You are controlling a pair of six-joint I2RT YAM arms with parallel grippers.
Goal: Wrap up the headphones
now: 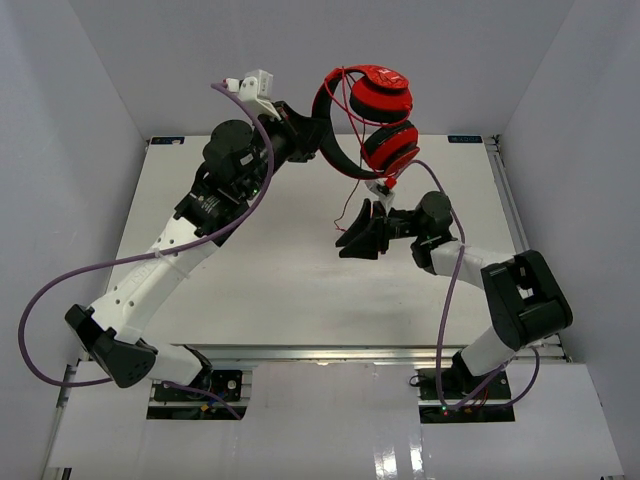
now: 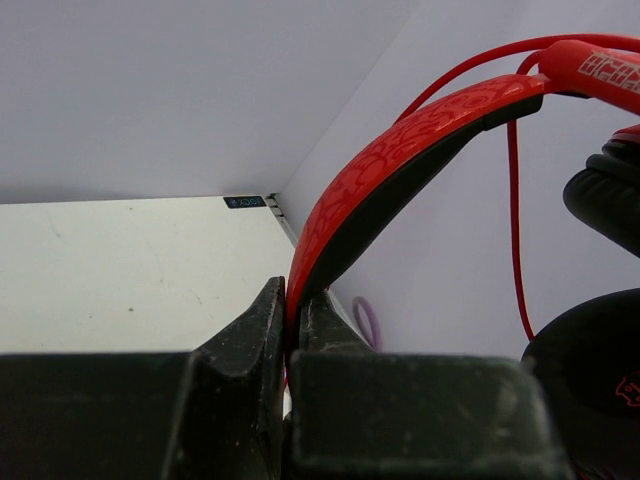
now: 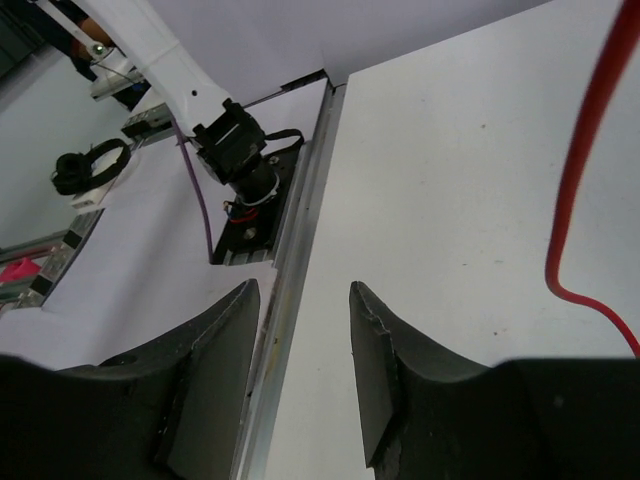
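Note:
The red headphones (image 1: 381, 98) hang in the air over the far edge of the table, earcups stacked one above the other. My left gripper (image 1: 316, 136) is shut on their headband (image 2: 400, 150); the jaws pinch it partway along its curve. The thin red cable (image 1: 352, 205) dangles from the earcups towards the table. Just below them my right gripper (image 1: 352, 236) stands open with nothing between its fingers (image 3: 305, 290). In the right wrist view the cable (image 3: 575, 190) hangs to the right of the jaws, apart from them.
White walls close in the table (image 1: 280, 260) at the back and sides. A metal rail (image 3: 300, 220) runs along the near edge, with the left arm's base (image 3: 240, 150) beyond it. Purple robot cables (image 1: 60, 290) loop beside both arms.

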